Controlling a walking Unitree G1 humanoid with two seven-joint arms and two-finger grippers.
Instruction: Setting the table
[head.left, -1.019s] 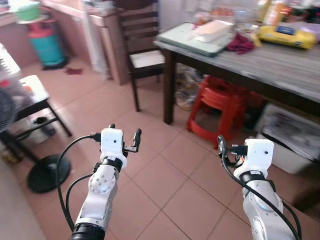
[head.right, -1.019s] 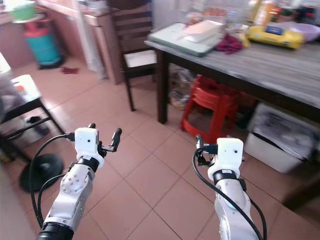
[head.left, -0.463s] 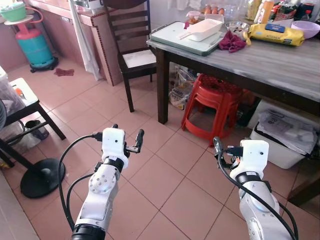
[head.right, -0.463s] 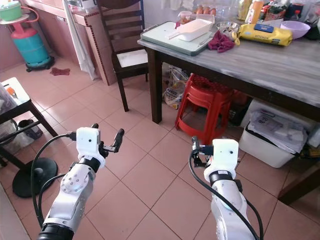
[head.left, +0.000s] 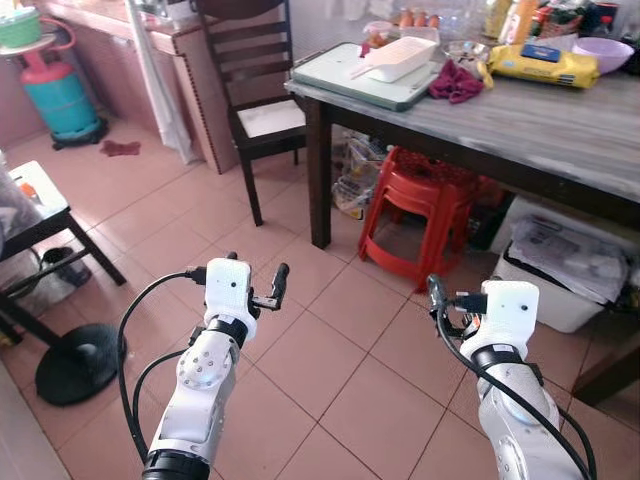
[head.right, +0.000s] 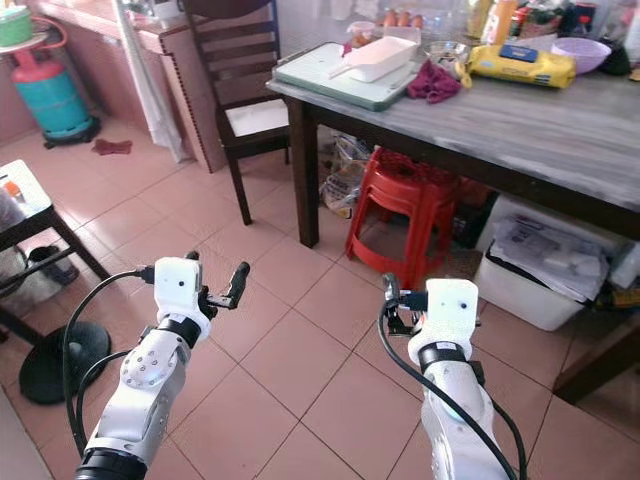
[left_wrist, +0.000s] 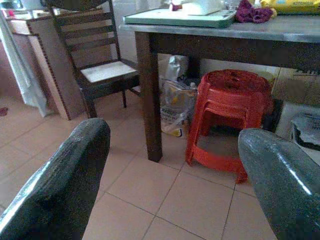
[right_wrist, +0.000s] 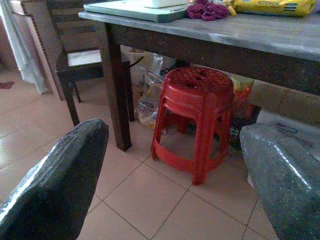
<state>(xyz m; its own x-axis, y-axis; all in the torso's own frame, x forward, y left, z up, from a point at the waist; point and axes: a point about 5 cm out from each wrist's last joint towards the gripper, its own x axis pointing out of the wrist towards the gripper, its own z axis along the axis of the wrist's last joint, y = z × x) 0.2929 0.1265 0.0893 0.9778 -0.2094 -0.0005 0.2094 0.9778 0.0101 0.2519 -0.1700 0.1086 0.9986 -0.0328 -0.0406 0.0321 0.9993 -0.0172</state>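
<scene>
A dark wooden dining table (head.left: 560, 125) with a grey top stands ahead. On its left end lies a green tray (head.left: 345, 75) bearing a white rectangular dish (head.left: 405, 55). Beside these are a maroon cloth (head.left: 455, 82), a yellow packet (head.left: 545, 65), a purple bowl (head.left: 603, 52) and a small metal bowl (head.left: 465, 48). My left gripper (head.left: 256, 268) and right gripper (head.left: 452, 298) hover over the tiled floor, short of the table. Both are open with nothing between the fingers (left_wrist: 65, 185) (right_wrist: 55, 185).
A dark chair (head.left: 255, 90) stands at the table's left end. Stacked red stools (head.left: 425, 215), a plastic bag (head.left: 355, 190) and a white box (head.left: 570, 270) sit under the table. A teal gas cylinder (head.left: 55, 95), a small black table (head.left: 30, 205) and a round fan base (head.left: 70, 350) are to my left.
The whole picture has shifted and sharpened, so the camera has moved. Both arms keep the same raised pose with open fingers.
</scene>
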